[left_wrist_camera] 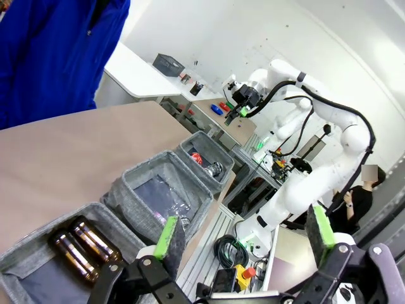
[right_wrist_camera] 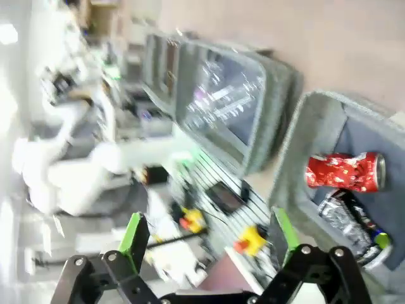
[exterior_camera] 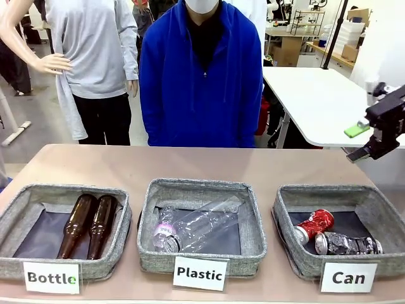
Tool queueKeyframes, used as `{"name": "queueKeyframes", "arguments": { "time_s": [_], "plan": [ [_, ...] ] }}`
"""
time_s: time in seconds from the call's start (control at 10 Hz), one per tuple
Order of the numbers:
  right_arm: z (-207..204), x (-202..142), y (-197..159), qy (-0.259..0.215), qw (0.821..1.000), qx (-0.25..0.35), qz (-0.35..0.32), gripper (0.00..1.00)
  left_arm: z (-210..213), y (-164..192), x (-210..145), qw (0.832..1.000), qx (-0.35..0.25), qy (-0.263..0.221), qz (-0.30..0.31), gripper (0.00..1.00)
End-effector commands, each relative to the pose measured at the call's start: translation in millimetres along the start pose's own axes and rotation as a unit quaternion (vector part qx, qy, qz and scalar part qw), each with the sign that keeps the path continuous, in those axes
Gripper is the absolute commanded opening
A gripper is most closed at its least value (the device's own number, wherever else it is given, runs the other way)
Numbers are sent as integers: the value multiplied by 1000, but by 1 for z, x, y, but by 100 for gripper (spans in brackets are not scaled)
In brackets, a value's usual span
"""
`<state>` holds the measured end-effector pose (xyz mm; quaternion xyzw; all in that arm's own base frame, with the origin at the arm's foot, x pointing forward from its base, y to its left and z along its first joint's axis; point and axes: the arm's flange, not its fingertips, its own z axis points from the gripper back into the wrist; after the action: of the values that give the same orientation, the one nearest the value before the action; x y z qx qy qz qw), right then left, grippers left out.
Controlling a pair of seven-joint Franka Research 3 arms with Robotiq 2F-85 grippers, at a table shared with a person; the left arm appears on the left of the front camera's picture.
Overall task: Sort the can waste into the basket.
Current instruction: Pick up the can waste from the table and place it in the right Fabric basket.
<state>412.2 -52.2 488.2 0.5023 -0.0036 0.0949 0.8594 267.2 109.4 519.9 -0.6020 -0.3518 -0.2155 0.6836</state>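
Both pieces of can waste lie inside the basket [exterior_camera: 302, 265] labelled "Can" at the front right: a crushed red can [exterior_camera: 314, 224] and, just in front of it, a crushed silver-grey can [exterior_camera: 348, 243]. My right gripper [exterior_camera: 358, 142] hangs open and empty in the air above the basket's far right corner. Its wrist view is blurred and shows the open right gripper [right_wrist_camera: 209, 234] with the red can [right_wrist_camera: 345, 171] and silver can [right_wrist_camera: 351, 221] in the basket [right_wrist_camera: 310, 139] off to the right. My left gripper [left_wrist_camera: 243, 234] is open and empty, high over the table's left end.
The "Plastic" basket [exterior_camera: 253, 253] in the middle holds two clear bottles [exterior_camera: 196, 226]. The "Bottle" basket [exterior_camera: 12, 215] on the left holds two brown glass bottles [exterior_camera: 88, 225]. A person in a blue top [exterior_camera: 201, 82] stands at the far edge. Bare tabletop [exterior_camera: 190, 161] lies behind the baskets.
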Motion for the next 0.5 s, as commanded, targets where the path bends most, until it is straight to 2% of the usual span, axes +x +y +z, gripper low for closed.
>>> {"name": "queueKeyframes", "arguments": {
  "time_s": [0.0, 0.1, 0.2, 0.4],
  "plan": [
    [-9, -29, 11, -513, 823, 208, -126, 100, -1, -3, 3, 1000, -8, -7, 0, 100],
    [-12, -36, 15, -547, 806, 197, -114, 100, -1, -3, 3, 1000, -8, -7, 0, 100],
    [5, -12, -3, -57, 997, 40, -42, 100, -1, -3, 3, 1000, -8, -7, 0, 100],
    [5, -12, -3, -57, 997, 40, -42, 100, -1, -3, 3, 1000, -8, -7, 0, 100]
  ]
}}
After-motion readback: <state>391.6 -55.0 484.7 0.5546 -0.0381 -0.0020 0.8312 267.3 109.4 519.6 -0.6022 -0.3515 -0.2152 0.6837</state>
